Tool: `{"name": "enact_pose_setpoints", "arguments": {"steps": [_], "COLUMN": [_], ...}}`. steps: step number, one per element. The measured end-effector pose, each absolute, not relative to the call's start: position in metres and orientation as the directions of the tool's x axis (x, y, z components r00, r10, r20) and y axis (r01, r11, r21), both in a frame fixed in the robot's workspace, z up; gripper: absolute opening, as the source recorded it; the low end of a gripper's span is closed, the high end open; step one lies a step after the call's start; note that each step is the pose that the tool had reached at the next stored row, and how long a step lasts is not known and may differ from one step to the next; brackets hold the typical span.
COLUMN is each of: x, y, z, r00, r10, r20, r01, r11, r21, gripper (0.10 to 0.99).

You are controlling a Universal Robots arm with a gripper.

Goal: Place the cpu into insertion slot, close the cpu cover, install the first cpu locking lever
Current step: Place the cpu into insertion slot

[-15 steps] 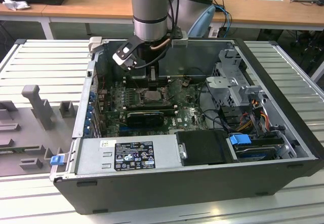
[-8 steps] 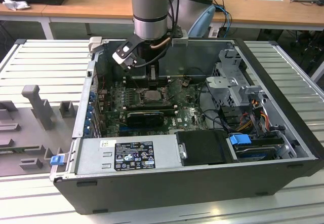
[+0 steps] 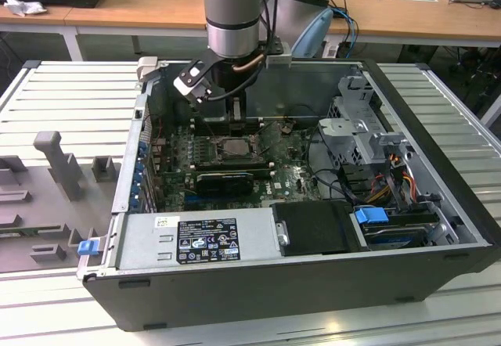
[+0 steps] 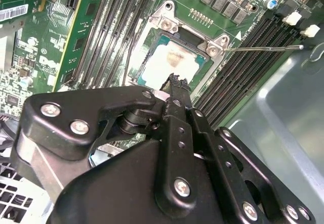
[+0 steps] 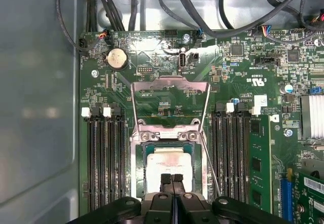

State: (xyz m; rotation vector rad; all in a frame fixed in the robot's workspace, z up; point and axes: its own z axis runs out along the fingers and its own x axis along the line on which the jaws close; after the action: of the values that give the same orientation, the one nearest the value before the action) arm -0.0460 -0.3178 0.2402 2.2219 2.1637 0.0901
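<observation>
Centrally in the exterior view, the gripper [image 3: 232, 109] hangs over the motherboard [image 3: 290, 178] inside the open computer case [image 3: 313, 287]; jaws pressed together, gripping nothing; fingertips [image 5: 165, 179] just above the cpu [image 5: 169, 160] — seated in its socket, the cpu cover [image 5: 136, 168] swung up off it; one locking lever [image 5: 210, 169] slants beside it.

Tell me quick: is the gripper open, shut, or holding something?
Gripper: jaws shut, with nothing visible between them, right above the cpu.
</observation>
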Motion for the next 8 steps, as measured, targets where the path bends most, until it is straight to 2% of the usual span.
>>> {"name": "enact_pose_setpoints", "arguments": {"steps": [8], "x": [-0.046], "y": [-0.3178], "z": [0.2454], "r00": [0.026], "r10": [1.0], "r20": [0.014], "r01": [0.997], "r11": [-0.027], "r21": [0.068], "gripper": [0.106]}}
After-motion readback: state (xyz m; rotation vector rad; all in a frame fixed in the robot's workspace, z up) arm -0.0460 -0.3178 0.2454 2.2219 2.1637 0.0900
